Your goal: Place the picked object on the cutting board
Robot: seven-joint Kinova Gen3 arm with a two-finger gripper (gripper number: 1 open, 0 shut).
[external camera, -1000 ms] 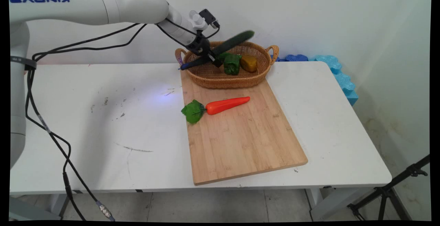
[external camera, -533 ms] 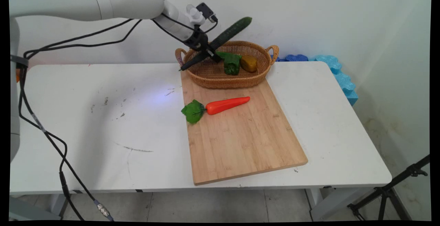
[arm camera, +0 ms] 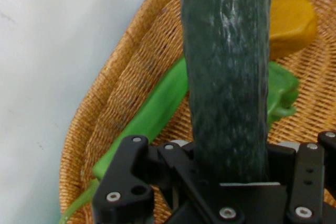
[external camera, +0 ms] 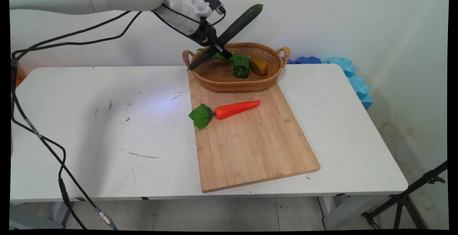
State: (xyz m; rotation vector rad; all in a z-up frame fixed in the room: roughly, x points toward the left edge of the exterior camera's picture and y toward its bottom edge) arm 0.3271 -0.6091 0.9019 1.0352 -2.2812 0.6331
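The claw (external camera: 219,48) squeezes the long dark cucumber (external camera: 240,22) tight. A moment ago the cucumber sat lower, close to the basket (external camera: 247,83). Now it is lifted higher and tilts up to the right, above the basket's far left side. The green pepper (external camera: 241,66) is in the basket.

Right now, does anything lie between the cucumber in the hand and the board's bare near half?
Yes: the basket's front rim and the carrot lying across the board. The hand holds the cucumber higher than both.
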